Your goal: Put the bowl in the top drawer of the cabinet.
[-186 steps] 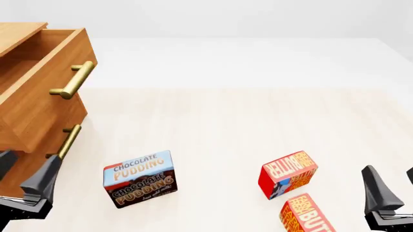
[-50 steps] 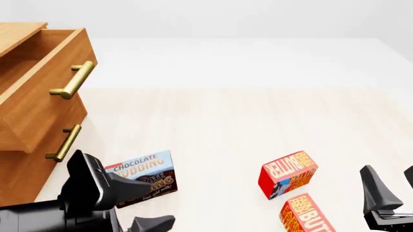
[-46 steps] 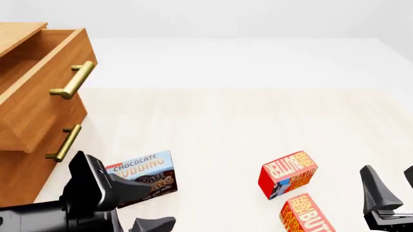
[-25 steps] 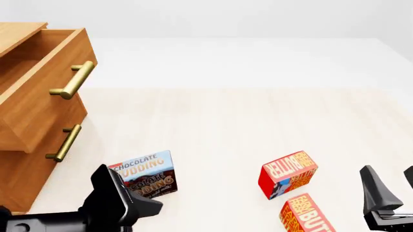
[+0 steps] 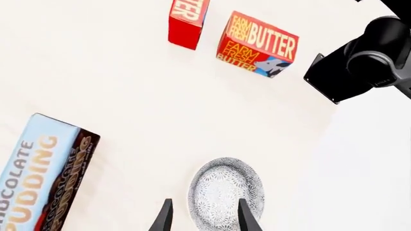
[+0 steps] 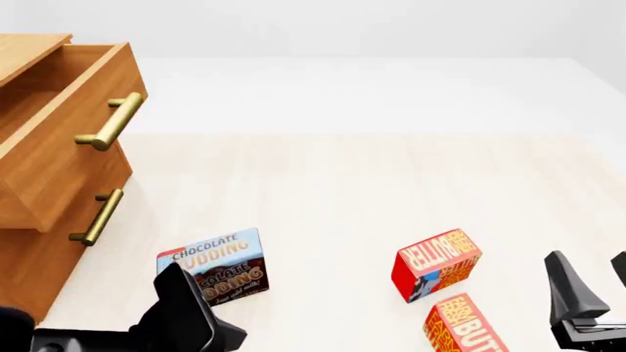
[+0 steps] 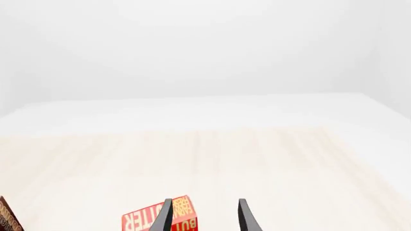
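While the bowl (image 5: 225,192) sits upright, round | left jaws open above it | right jaws open, empty

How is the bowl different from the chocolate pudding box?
The bowl is round; the chocolate pudding box is a flat-sided rectangle. The bowl is white with a fine grey speckle pattern; the pudding box is light blue and brown with big letters. The bowl lies just ahead of the left claw, between its fingers' tips, while the pudding box sits off to one side. Both rest on the table.
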{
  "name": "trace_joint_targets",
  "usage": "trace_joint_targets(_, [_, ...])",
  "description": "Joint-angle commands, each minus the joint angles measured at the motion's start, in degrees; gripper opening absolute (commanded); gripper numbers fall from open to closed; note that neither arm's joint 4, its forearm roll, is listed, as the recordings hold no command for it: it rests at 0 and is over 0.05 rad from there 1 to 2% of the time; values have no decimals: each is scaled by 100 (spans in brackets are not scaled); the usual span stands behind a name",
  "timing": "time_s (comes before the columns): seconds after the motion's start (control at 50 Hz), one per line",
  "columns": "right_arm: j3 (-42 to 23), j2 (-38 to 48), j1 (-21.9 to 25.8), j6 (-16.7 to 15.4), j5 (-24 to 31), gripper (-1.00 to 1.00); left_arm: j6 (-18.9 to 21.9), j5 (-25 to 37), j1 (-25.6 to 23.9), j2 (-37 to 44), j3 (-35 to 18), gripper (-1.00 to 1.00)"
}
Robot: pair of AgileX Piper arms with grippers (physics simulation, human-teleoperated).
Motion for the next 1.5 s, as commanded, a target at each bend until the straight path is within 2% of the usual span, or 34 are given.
trace_joint_targets(0.02, [1, 41, 8, -9, -23, 100, -125, 149, -101, 100, 39, 100])
trace_joint_targets(0.16, [1, 57, -7, -13, -31, 100, -125, 79, -16, 77, 174, 100])
trace_joint_targets(0.34, [1, 54, -21, -27, -28, 100, 96, 288, 221, -51, 23, 100])
trace_joint_targets(0.58, [3, 168, -49, -64, -91, 100, 160, 148, 298, 5, 72, 100])
trace_joint_targets(1.22, [8, 700, -194, -198, -390, 100, -252, -1008, 31, 696, 597, 100])
trace_joint_targets(1.5, [8, 780, -468, -311, -419, 100, -484, -1522, -112, 900, 873, 100])
